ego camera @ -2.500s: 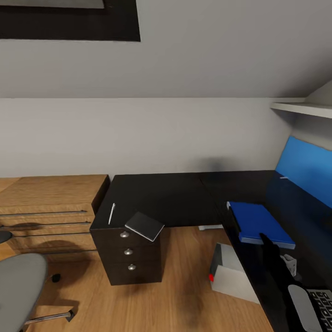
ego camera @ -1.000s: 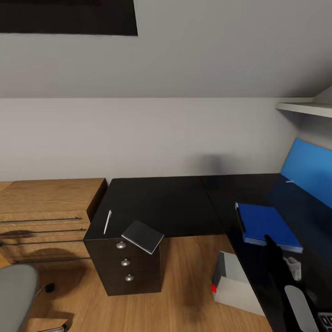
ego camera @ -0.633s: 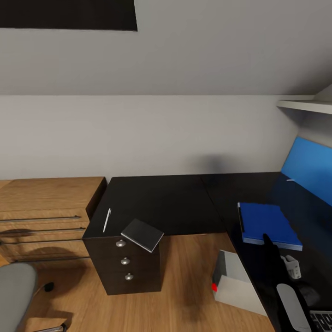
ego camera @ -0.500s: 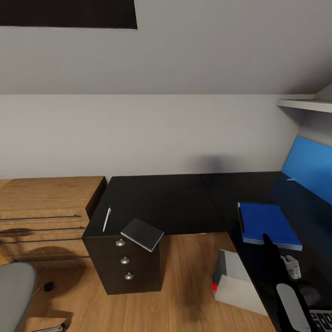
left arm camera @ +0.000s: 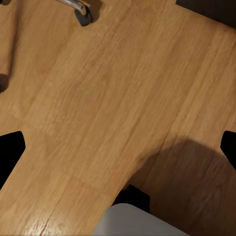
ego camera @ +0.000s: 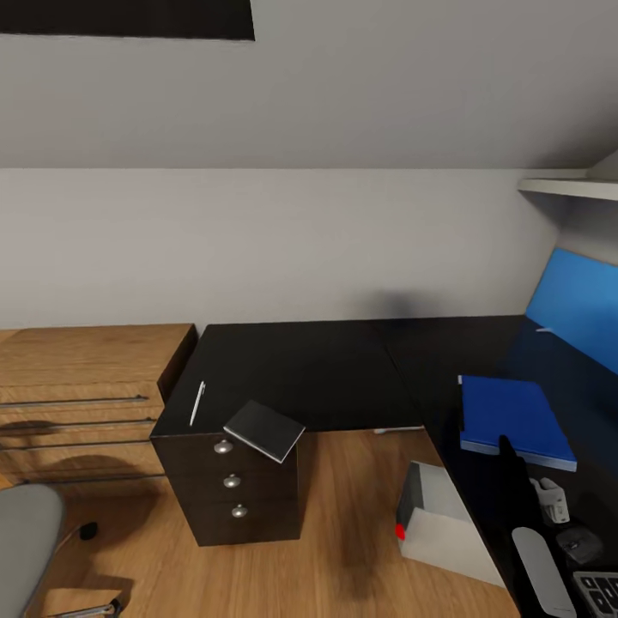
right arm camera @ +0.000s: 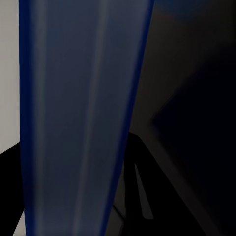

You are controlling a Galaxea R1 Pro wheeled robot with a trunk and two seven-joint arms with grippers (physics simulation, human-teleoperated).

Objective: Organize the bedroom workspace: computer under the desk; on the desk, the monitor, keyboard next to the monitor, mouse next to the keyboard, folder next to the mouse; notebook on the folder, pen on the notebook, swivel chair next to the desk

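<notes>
The L-shaped black tabletop (ego camera: 300, 369) fills the middle of the head view, its three-drawer unit (ego camera: 236, 493) at the near left corner. On that corner the white pen (ego camera: 197, 402) lies just left of the dark notebook (ego camera: 264, 430), which sits askew with one corner past the near edge; the two are close but apart. On the right wing the blue folder (ego camera: 513, 416) lies flat, well apart from the notebook. Nearer along that wing sit the dark mouse (ego camera: 579, 544) and a corner of the keyboard (ego camera: 601, 592). The grey computer (ego camera: 446, 519), red light on its front, stands on the wood floor (ego camera: 343, 549) beneath the right wing. The swivel chair (ego camera: 26, 536) shows its grey seat at the near left, beside a wooden dresser (ego camera: 86, 395).

In the left wrist view, the left end effector (left arm camera: 118, 150) has its dark fingertips (left arm camera: 11, 150) spread wide apart over bare floor, holding nothing. Whether the right end effector is apart or together cannot be told from the right wrist view.
</notes>
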